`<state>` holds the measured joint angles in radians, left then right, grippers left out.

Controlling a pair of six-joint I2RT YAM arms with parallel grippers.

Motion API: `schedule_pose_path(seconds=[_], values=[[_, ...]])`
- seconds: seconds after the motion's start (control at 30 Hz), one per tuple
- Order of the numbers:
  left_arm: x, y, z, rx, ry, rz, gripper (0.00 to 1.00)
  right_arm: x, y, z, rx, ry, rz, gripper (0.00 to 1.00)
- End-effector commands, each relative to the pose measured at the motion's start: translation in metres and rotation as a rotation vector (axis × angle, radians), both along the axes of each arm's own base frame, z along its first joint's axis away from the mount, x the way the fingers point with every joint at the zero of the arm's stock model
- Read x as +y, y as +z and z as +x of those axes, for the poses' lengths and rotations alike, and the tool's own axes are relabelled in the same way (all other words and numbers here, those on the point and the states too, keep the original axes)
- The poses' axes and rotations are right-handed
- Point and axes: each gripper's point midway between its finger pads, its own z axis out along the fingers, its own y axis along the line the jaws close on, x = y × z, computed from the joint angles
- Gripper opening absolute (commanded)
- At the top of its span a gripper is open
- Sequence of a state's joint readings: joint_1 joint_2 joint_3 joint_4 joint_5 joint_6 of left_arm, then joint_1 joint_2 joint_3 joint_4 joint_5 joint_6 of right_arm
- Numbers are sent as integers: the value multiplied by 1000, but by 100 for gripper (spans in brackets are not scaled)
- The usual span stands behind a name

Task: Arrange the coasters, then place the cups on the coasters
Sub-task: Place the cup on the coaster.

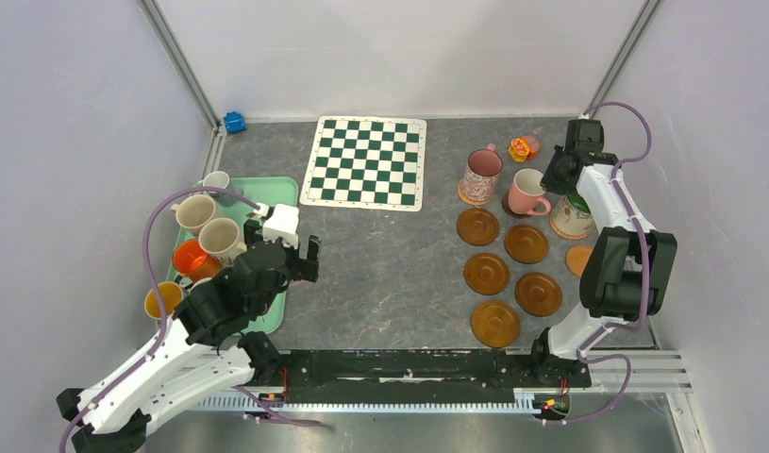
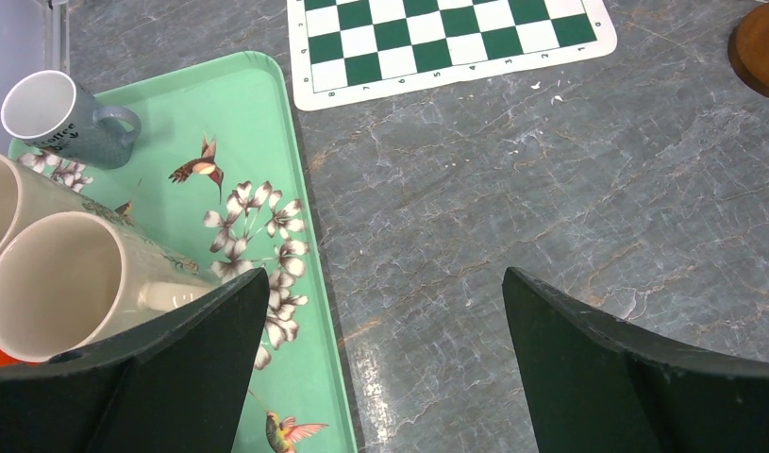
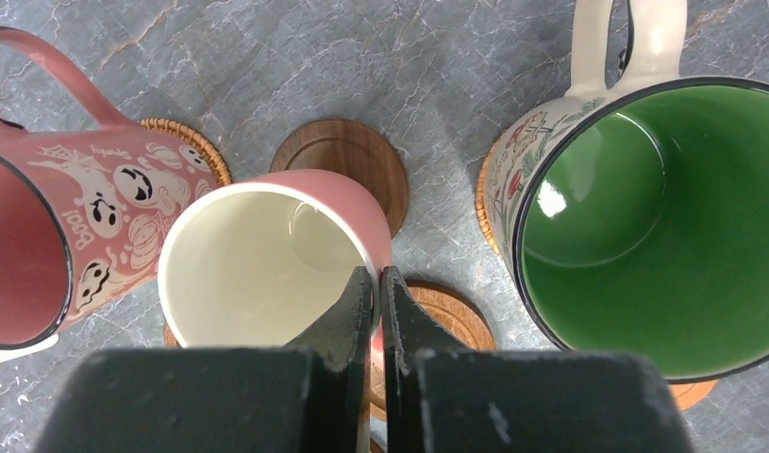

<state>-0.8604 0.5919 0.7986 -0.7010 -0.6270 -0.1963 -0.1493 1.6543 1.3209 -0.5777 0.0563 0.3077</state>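
**A:** How does the right gripper [image 3: 376,276] stand?

**B:** Its fingers are pressed together with the pink cup's thin wall between them. The tips sit right at the rim of the pink cup [image 3: 258,264].

**A:** And that cup?

**B:** It is upright on a dark wooden coaster [image 3: 446,316], whose edge shows beside the fingers. To its left a ghost-patterned cup [image 3: 107,226] stands on a woven coaster [image 3: 196,142]. To its right the green-lined cup [image 3: 644,217] stands on another woven one. A bare brown coaster [image 3: 347,160] lies just beside the pink cup.

**A:** The left gripper [image 2: 382,276]?

**B:** It is spread wide and holds nothing, hanging over the edge of the mint-green tray [image 2: 258,123] where it meets the grey table [image 2: 550,189].

**A:** What's on the tray?

**B:** Two cream cups [image 2: 59,283], a small grey cup [image 2: 55,118] and an orange cup [image 1: 190,257], with a yellow cup [image 1: 163,300] at the near corner. None of them is on a coaster. Five brown coasters [image 1: 486,273] lie bare near the right arm, well apart from the tray.
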Motion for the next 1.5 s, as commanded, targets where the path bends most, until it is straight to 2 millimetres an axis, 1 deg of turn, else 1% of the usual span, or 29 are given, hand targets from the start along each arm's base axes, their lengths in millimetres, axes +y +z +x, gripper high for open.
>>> schedule_pose_path(seconds=[0.0, 0.13, 0.47, 0.53, 0.7, 0.9, 0.97, 1.0, 1.03, 1.13, 1.2, 1.3, 1.37, 1.47], values=[[1, 6, 4, -29, 14, -2, 100, -6, 36, 32, -141, -13, -3, 0], [0, 5, 5, -25, 15, 4, 100, -8, 31, 36, -132, -14, -2, 0], [1, 5, 5, -25, 18, 9, 100, -7, 15, 37, -106, -5, 9, 0], [0, 5, 5, -24, 17, 9, 100, -8, 15, 38, -105, -5, 7, 0], [1, 5, 5, -24, 18, 9, 100, -9, 12, 40, -102, -1, -1, 5], [1, 4, 6, -23, 19, 13, 100, -8, 8, 41, -96, 2, 3, 5], [1, 4, 6, -24, 20, 13, 100, -7, 10, 41, -100, 9, 9, 9], [1, 5, 6, -25, 19, 12, 100, -7, 10, 41, -100, 8, 11, 14], [1, 5, 5, -25, 21, 12, 100, -6, 12, 41, -104, 8, 14, 17], [2, 5, 6, -25, 22, 13, 100, -6, 19, 42, -112, 7, 19, 33], [2, 4, 6, -24, 24, 14, 100, -5, 28, 43, -120, 9, 20, 40], [2, 4, 6, -22, 28, 18, 100, -4, 47, 46, -155, 18, 20, 45], [3, 2, 6, -17, 34, 21, 100, 5, 60, 48, -184, 56, 40, 48], [4, 0, 7, -6, 50, 30, 100, 13, 77, 43, -205, 80, 42, 51]])
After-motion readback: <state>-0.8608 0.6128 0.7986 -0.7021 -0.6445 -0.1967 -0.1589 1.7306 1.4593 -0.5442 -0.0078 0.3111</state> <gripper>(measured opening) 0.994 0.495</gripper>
